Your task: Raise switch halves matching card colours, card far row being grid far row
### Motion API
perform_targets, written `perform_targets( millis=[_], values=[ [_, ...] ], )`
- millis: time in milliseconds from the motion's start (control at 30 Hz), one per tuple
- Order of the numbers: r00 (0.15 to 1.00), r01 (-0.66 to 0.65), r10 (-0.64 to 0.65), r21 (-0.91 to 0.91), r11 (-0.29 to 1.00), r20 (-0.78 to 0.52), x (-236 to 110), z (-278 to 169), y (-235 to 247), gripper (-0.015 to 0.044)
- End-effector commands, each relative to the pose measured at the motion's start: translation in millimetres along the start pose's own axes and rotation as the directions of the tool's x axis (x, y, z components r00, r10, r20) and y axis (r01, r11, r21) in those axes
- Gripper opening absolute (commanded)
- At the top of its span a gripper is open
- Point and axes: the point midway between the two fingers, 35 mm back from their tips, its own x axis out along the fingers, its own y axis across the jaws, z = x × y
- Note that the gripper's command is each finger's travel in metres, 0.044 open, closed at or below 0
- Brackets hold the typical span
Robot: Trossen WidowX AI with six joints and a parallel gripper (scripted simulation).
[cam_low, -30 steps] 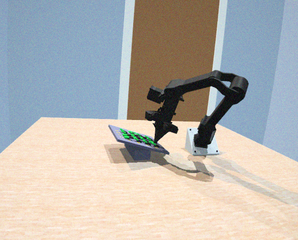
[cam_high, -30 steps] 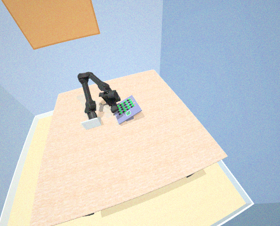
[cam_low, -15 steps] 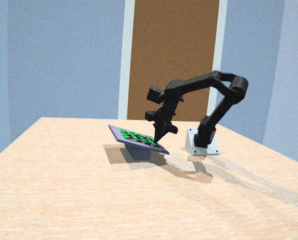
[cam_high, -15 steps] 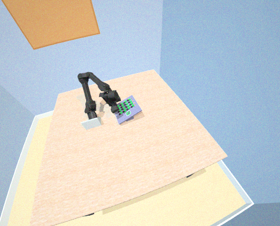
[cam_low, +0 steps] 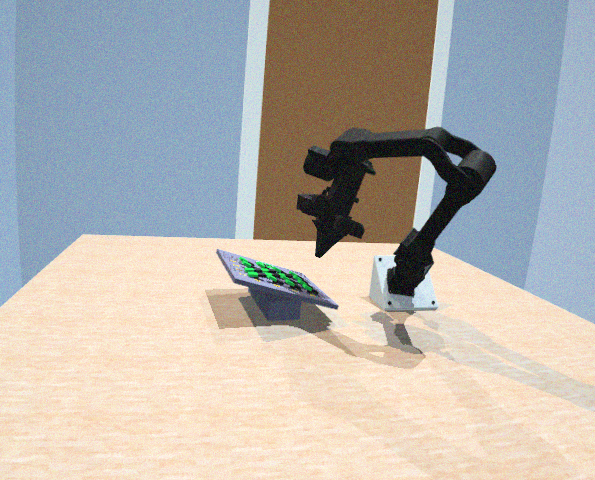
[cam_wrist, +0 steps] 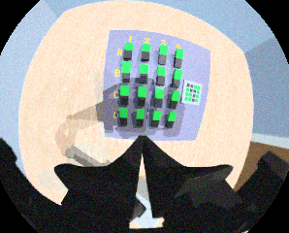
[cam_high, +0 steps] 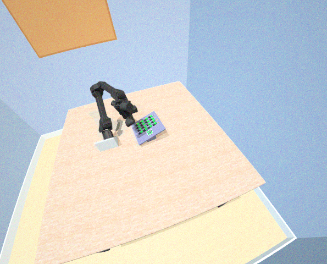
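— Where is the gripper right now?

— Up in the air, above the near edge of the panel and touching nothing. In the side view there is open space between its tip and the board below it.

— Is it holding anything?

— No. The two fingers are pressed together into a point, with only a thin sliver of light between them in the wrist view, and nothing sits in that gap.

— And the switches?

— Ahead of the gripper and below it, in a four-by-four grid on the tilted purple board. From the wrist view every one shows a bright green half on the side away from the gripper and a dark half on the side nearer to it. Which half stands raised on each one is too small to tell.

— The card?

— Just beside the grid, on the right as the gripper looks at it, level with the middle rows. It is a small white-edged square with green and dark cells; the pattern is too blurred to read cell by cell.

— What does the panel stand on?

— A short block on the table, ahead of the arm's pale base.
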Motion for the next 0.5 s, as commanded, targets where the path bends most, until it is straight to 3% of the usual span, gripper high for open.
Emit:
perform_targets(
  millis=[0,200,333,467],
  values=[
    [1.000,-0.009,0.009,0.001,1.000,-0.016,-3.1,1.2,-4.6,0.0000],
    [1.000,-0.007,0.007,0.000,1.000,-0.017,-0.5,15.6,-28.8,0.0000],
    [0.999,-0.008,0.008,-0.001,1.000,-0.039,30.7,16.1,-28.3,0.0000],
    [0.999,-0.008,0.008,-0.001,1.000,-0.041,32.6,16.1,-28.1,0.0000]
  ],
)
